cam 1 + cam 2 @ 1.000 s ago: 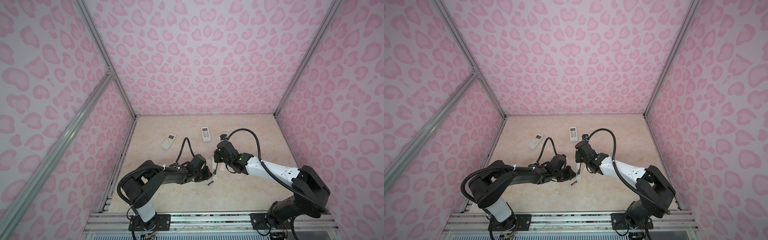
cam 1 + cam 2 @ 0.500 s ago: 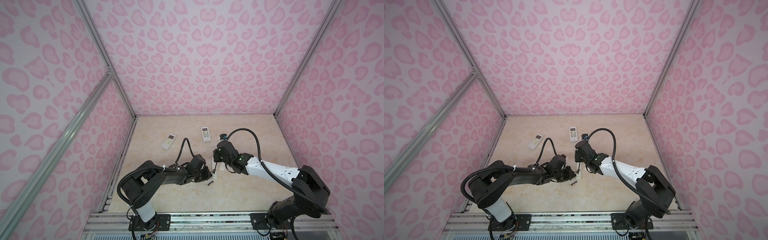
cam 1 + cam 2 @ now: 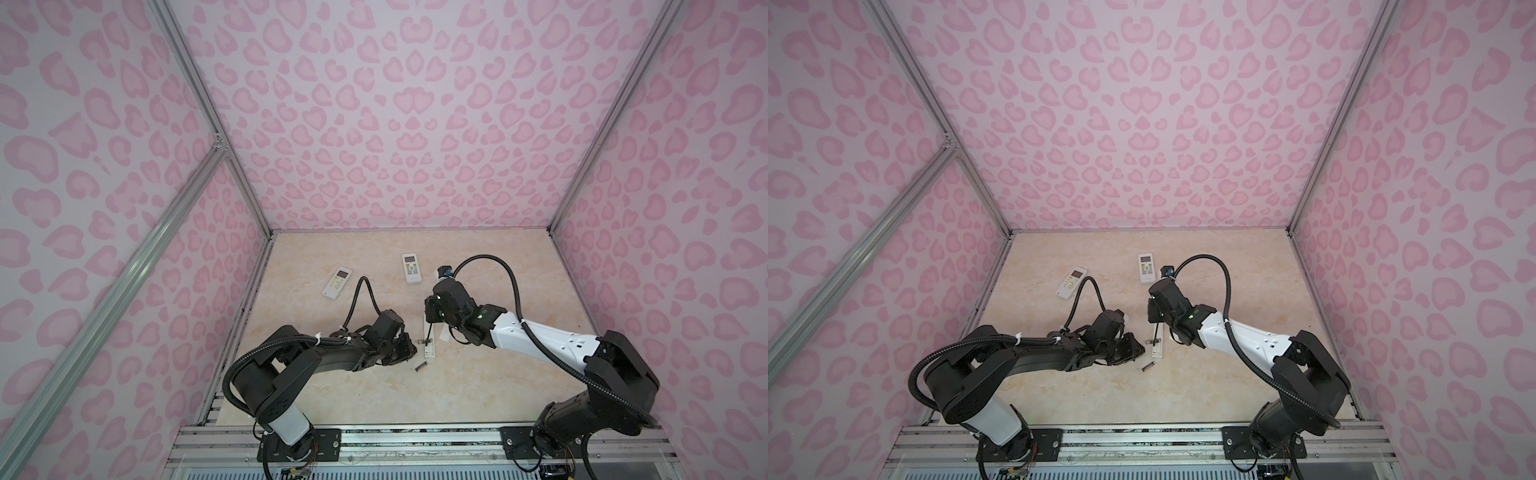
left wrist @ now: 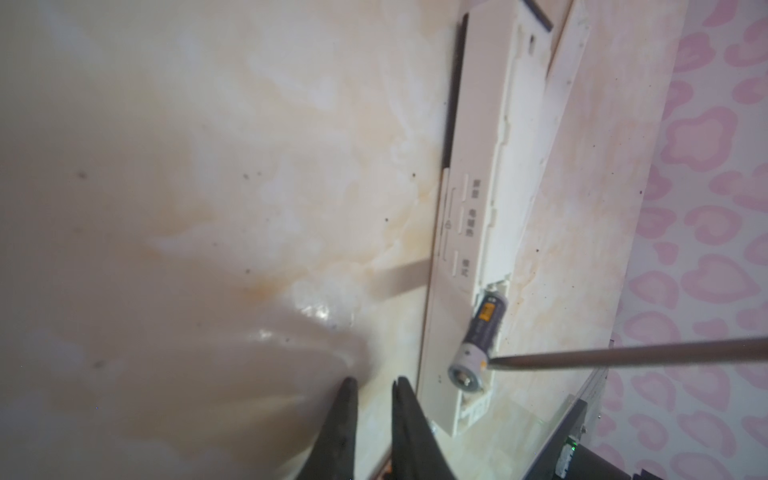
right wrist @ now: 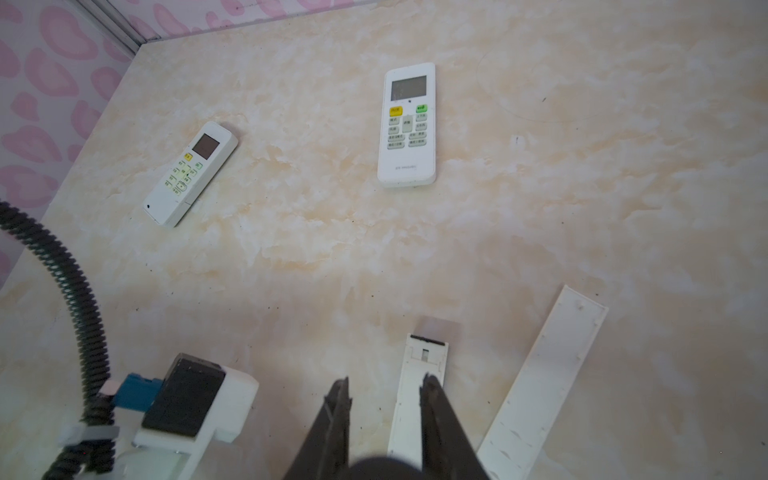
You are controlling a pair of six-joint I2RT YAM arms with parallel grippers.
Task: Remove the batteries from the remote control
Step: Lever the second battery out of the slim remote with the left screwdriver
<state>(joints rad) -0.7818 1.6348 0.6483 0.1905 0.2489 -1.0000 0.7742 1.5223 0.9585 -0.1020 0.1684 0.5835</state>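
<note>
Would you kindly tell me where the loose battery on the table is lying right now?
In both top views the loose battery lies on the tabletop near the middle, just below the opened remote's near end, apart from it.

A robot test booth: pink-spotted walls [image 3: 415, 124] on aluminium posts [image 3: 195, 83], two arms [image 3: 324, 357] bolted to a rail [image 3: 415, 436] fronting a marbled bench [image 3: 498, 257].

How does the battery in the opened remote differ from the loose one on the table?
Inside the opened remote, the purplish-blue battery carries an orange label; the loose battery looks dark. The purplish-blue one sits angled, one end raised from its bay; the loose one lies flat on the table. A screwdriver tip touches the first; nothing appears to touch the second. Both are small cylinders.
</note>
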